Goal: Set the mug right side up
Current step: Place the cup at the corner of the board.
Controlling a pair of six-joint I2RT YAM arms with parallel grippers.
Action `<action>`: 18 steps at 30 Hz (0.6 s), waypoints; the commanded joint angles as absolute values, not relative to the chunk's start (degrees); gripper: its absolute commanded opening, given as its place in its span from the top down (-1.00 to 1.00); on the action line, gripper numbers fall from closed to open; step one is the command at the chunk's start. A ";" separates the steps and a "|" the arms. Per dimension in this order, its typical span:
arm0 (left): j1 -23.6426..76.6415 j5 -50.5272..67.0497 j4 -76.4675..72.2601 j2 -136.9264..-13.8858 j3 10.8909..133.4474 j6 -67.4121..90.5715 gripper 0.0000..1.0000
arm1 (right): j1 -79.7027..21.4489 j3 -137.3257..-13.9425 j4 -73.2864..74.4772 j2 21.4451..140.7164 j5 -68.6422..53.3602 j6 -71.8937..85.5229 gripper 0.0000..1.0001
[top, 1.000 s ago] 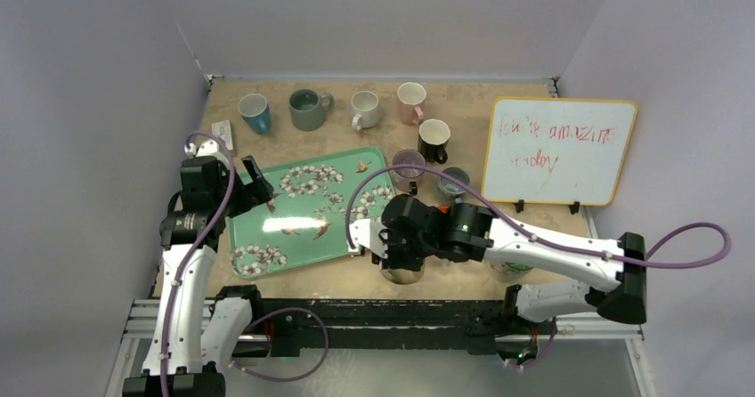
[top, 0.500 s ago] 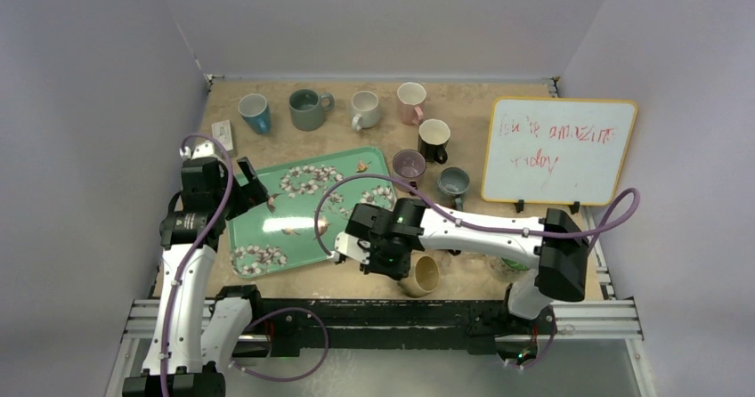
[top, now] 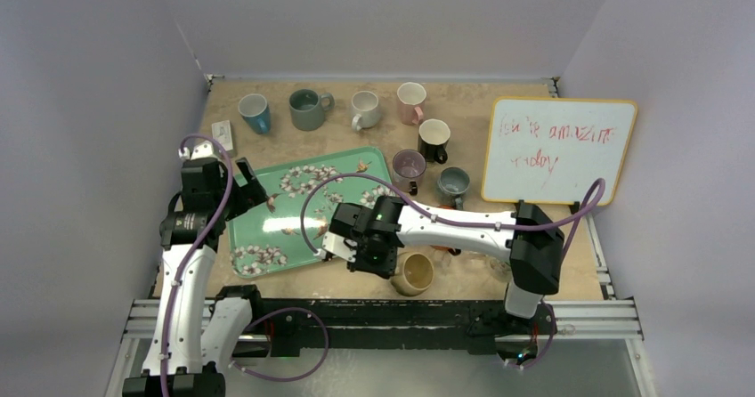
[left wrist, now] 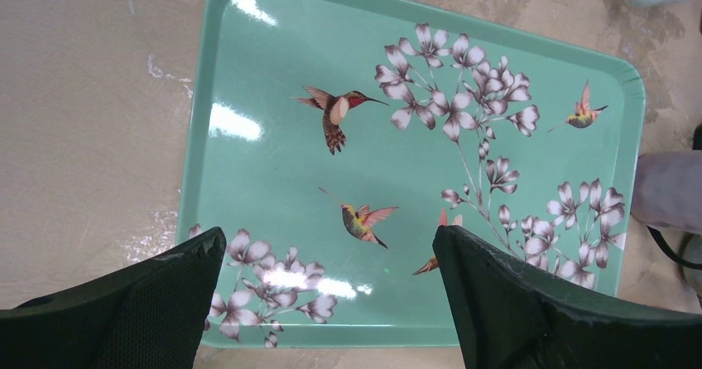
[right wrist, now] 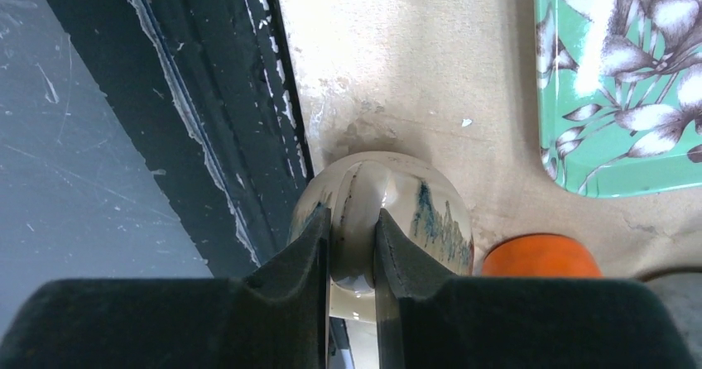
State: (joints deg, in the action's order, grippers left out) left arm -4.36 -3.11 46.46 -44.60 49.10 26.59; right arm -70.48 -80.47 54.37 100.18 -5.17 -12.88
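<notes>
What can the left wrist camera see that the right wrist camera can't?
Only the left wrist view shows the hummingbirds and the open left tool. Only the right wrist view shows the mug pinched in the right tool, an orange thing beside it, and the black rail. Both show the green tray and the tan table.

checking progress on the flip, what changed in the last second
The right gripper, clamped on the mug, turned it until its mouth faces nearly up, and its arm swung left. The left gripper stayed open over the tray; the other mugs did not move.
</notes>
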 commanded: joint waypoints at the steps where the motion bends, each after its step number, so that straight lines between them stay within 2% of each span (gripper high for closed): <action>1: -4.31 -4.09 46.06 -43.83 50.46 27.27 -0.93 | -70.51 -81.45 53.49 101.75 -4.19 -13.60 0.54; 11: -4.30 -3.44 46.27 -43.24 50.64 27.65 -0.90 | -70.79 -82.34 53.28 104.03 -3.29 -13.79 0.35; 18: -4.31 -2.78 46.13 -42.86 50.56 26.92 -0.89 | -70.80 -81.67 53.13 104.42 -4.99 -13.69 0.33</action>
